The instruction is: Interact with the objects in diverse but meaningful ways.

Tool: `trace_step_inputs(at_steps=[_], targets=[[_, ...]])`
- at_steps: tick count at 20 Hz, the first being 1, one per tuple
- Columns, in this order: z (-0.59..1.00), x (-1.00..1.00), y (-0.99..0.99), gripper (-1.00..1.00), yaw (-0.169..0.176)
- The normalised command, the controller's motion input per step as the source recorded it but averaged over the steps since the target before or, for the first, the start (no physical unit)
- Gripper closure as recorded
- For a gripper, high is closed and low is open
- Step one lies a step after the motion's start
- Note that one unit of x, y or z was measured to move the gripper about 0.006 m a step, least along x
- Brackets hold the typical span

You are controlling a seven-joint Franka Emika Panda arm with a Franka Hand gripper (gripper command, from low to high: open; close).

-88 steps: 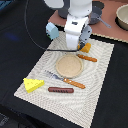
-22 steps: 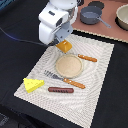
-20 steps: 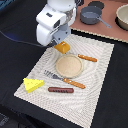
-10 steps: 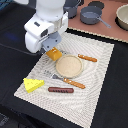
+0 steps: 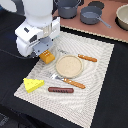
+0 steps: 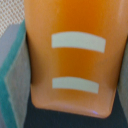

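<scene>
One woven placemat (image 5: 100,65) is the biggest thing here, spread over a dark tabletop (image 5: 115,100) and serving as the stage on which the toys are laid out like a place setting. Next in size is the white arm, which hangs over the mat's corner at the exterior view's left. Its gripper (image 5: 46,56) is closed around the orange bread block (image 5: 47,57), which appears lifted just clear of the mat, though whether it touches the cloth cannot be told from this angle. The wrist view confirms the hold: the orange block (image 6: 72,55) with two pale stripes fills the picture, and a grey, teal-edged finger pad (image 6: 12,75) presses against one side. Gripping across the narrow sides probably keeps the block from twisting.

A round tan plate (image 5: 68,65) sits mid-mat, with an orange-handled knife (image 5: 87,58) beside it on the far side and an orange-handled fork (image 5: 70,81) on the near side, as at a table setting. The yellow cheese wedge (image 5: 33,84) lies at the mat's near corner, at the exterior view's left. The thin brown sausage (image 5: 60,90) rests just in front of the fork, near the front edge. On the brown counter behind stand a dark grey long-handled pan (image 5: 92,16) and a grey pot (image 5: 67,7), well apart from the mat.
</scene>
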Motion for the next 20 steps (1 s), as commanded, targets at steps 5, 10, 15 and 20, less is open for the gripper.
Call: trace_step_inputs(at_steps=[5,10,15,20], targets=[[0.21,-0.26,0.02,-1.0,0.013],[0.98,-0.45,0.01,-1.0,0.0],[0.89,-0.31,-0.16,-1.0,-0.001],[0.51,0.1,-0.7,-1.0,0.0]])
